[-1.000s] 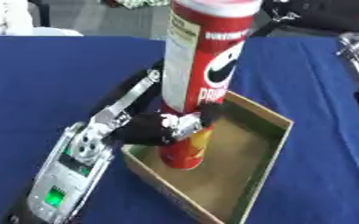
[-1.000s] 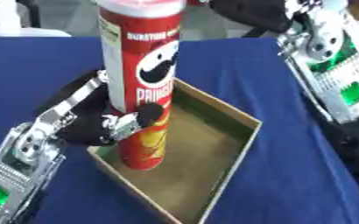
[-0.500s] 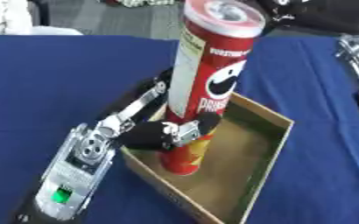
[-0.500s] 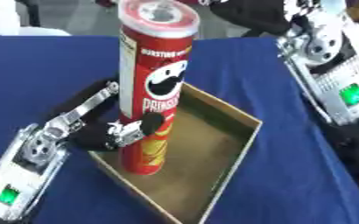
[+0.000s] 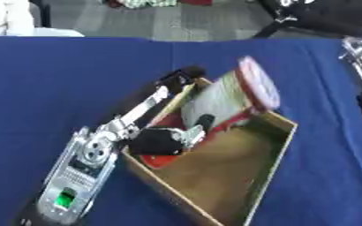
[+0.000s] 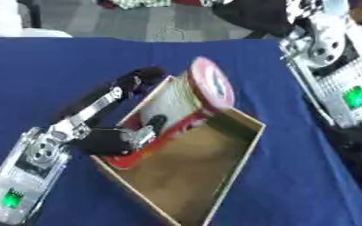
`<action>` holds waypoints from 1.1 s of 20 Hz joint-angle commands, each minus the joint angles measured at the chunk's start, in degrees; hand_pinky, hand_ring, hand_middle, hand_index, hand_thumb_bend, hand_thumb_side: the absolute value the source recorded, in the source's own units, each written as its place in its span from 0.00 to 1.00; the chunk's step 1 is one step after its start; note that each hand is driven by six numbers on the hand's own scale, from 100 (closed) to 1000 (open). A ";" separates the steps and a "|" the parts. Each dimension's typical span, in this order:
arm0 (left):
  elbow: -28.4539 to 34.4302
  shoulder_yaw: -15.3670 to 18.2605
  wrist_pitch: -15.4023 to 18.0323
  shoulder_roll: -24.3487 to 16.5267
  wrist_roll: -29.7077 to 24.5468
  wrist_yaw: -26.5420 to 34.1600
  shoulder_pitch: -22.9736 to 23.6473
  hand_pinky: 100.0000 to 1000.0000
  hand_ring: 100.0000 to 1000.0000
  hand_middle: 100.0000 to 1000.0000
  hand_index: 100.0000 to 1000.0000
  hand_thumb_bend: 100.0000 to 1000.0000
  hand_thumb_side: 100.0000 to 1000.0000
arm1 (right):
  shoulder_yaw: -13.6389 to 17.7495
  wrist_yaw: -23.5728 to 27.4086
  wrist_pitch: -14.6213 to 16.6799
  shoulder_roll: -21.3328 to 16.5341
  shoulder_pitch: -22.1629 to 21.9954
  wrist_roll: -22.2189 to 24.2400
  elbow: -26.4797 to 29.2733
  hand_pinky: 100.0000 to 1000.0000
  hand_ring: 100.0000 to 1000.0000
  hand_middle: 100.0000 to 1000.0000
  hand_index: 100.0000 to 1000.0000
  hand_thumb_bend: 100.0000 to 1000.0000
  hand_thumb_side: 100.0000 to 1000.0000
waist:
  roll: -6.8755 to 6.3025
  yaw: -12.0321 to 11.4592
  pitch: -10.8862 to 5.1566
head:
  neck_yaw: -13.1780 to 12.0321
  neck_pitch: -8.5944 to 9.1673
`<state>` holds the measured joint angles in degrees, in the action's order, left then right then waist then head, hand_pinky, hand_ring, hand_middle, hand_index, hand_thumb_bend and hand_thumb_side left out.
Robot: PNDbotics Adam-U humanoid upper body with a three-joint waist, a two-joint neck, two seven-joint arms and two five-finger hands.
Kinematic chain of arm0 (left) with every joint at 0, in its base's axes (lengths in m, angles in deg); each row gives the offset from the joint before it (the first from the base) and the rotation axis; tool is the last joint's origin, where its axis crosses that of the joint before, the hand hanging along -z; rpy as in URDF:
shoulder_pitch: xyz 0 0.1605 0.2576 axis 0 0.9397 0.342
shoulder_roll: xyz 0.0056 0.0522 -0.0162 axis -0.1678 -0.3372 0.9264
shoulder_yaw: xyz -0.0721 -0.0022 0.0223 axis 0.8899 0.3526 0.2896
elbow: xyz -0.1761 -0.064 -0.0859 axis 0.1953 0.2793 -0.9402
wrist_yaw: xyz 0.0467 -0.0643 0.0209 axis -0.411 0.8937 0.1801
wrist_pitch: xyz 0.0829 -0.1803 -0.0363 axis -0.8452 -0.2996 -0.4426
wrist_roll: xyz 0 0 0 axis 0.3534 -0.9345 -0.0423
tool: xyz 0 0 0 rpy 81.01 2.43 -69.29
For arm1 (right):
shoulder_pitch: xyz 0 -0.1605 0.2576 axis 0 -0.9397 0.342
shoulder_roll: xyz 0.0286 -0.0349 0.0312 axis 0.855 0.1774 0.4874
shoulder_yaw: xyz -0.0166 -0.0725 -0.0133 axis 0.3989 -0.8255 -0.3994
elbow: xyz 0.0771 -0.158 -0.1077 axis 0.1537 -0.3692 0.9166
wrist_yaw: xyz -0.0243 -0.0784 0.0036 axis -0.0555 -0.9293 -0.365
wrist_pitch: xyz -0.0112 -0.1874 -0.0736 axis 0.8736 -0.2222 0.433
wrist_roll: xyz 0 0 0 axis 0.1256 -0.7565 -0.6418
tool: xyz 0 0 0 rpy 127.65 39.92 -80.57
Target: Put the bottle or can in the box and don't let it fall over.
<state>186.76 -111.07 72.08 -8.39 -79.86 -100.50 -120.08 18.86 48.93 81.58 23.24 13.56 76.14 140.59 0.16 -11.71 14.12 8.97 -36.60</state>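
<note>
red can (lid end up) lies tilted in the box, left hand fingers open against it.

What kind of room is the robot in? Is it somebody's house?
Probably not a house. It looks like a robot test room or lab: a table with a blue cloth, a grey floor behind it, and just one cardboard box and a chips can set out for practice.

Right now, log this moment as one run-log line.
can: tipped over, leaning across box corner | left hand: open at can's base | right hand: raised above table | task: failing
</note>
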 commanded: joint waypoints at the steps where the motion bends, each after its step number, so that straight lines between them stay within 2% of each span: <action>1: 1.34 0.53 -0.14 0.25 0.00 0.58 -0.51 1.00 1.00 1.00 1.00 0.00 0.41 | 0.93 0.03 -0.14 -0.64 0.69 0.02 1.04 0.73 0.50 0.49 0.52 0.00 0.00 | -0.02 -0.07 -0.76 | 0.20 0.63; 4: 1.69 0.93 -0.35 0.49 0.63 1.61 -0.48 1.00 1.00 1.00 0.98 0.00 0.45 | 0.96 -0.01 -0.14 -0.60 0.69 0.09 1.04 0.73 0.50 0.50 0.52 0.00 0.00 | 0.01 -0.09 -0.70 | 0.22 0.57; 5: 2.04 1.34 -0.48 0.82 1.29 3.02 -0.42 1.00 1.00 1.00 0.95 0.00 0.49 | 0.97 0.01 -0.17 -0.57 0.71 0.10 1.04 0.73 0.50 0.50 0.52 0.00 0.00 | 0.04 -0.08 -0.69 | 0.21 0.46; 7: 2.80 2.91 -1.43 1.45 3.56 8.28 -0.28 1.00 0.98 1.00 0.89 0.00 0.53 | 0.97 0.09 -0.14 -0.47 0.67 0.16 1.04 0.73 0.50 0.50 0.52 0.00 0.00 | 0.09 -0.01 -0.72 | 0.28 0.11; 10: 4.81 8.65 -4.33 1.01 12.65 20.14 -1.16 1.00 0.98 1.00 0.88 0.00 0.54 | 1.20 0.69 0.09 -0.35 0.43 -0.24 1.04 0.73 0.50 0.49 0.52 0.00 0.00 | 0.08 0.21 -1.21 | 0.28 -0.74; 14: 9.09 14.15 -5.18 -2.87 22.49 28.75 -2.42 1.00 0.96 1.00 0.86 0.00 0.54 | 2.09 1.16 1.52 -0.72 -0.46 -2.23 1.04 0.72 0.50 0.48 0.51 0.00 0.00 | 0.16 0.45 -1.90 | -0.04 -1.84; 18: 13.65 17.27 -4.71 -6.83 26.83 32.68 -2.08 1.00 0.94 1.00 0.85 0.00 0.53 | 3.35 0.67 2.37 -1.48 -2.36 -4.43 1.04 0.72 0.51 0.49 0.52 0.00 0.00 | 0.33 0.47 -2.25 | -0.36 -2.04; 22: 17.22 19.83 -4.02 -11.70 29.87 34.75 0.15 1.00 0.94 1.00 0.85 0.00 0.53 | 5.25 -0.69 2.69 -3.04 -5.93 -7.08 1.04 0.72 0.51 0.52 0.53 0.00 0.00 | 0.40 0.64 -2.60 | -0.41 -1.88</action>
<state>202.01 -92.44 67.82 -17.71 -51.05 -66.51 -119.41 22.86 48.82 84.17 22.26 7.14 69.98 140.59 0.55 -11.12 12.73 8.67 -38.64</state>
